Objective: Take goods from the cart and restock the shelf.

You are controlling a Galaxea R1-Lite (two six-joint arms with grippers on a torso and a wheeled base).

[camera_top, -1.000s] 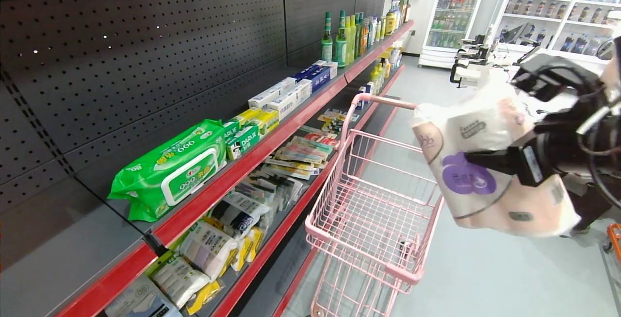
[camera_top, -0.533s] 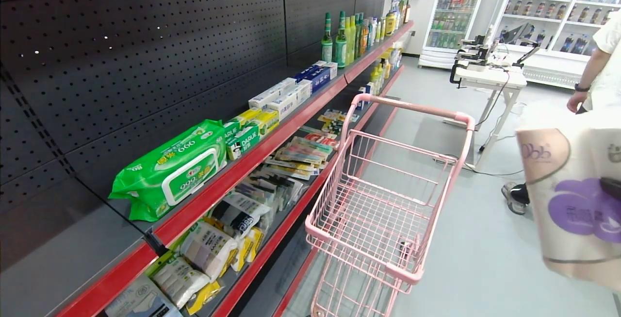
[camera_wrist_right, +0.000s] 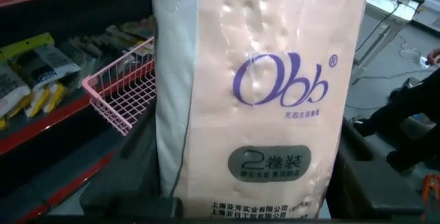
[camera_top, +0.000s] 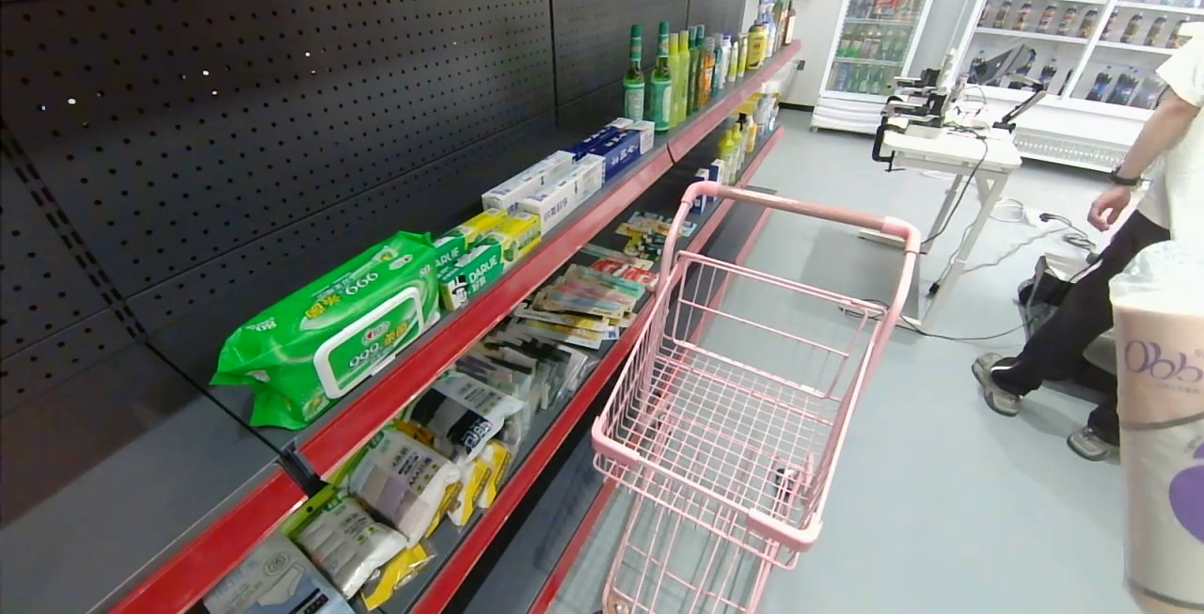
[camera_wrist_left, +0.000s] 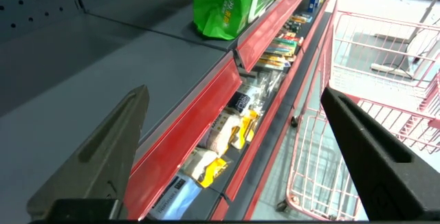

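Currently the paper roll pack (camera_top: 1162, 426) stands upright at the far right of the head view, off to the right of the cart (camera_top: 800, 207) and well apart from the shelf (camera_top: 122, 492). It is clear of the cart's basket, with grey floor (camera_top: 941, 501) behind it. In the right wrist view the same pack (camera_wrist_right: 254, 93) sits in the right gripper (camera_wrist_right: 251, 183), whose dark fingers (camera_wrist_right: 127, 165) press against both of its sides. A pink corner of the cart (camera_wrist_right: 124, 90) shows just behind it.

The left gripper (camera_wrist_left: 234, 97) is spread wide with nothing between its fingers. It hangs over the bare grey stretch of the upper shelf (camera_wrist_left: 103, 52), close to the shelf's red front edge.

Further along that shelf lies a green wipes pack (camera_top: 329, 327), then a row of toothpaste boxes (camera_top: 484, 252), and beyond them a cluster of upright bottles (camera_top: 668, 69). The lower shelf (camera_top: 527, 464), beside the cart, carries flat packets (camera_top: 404, 478) lying close together.
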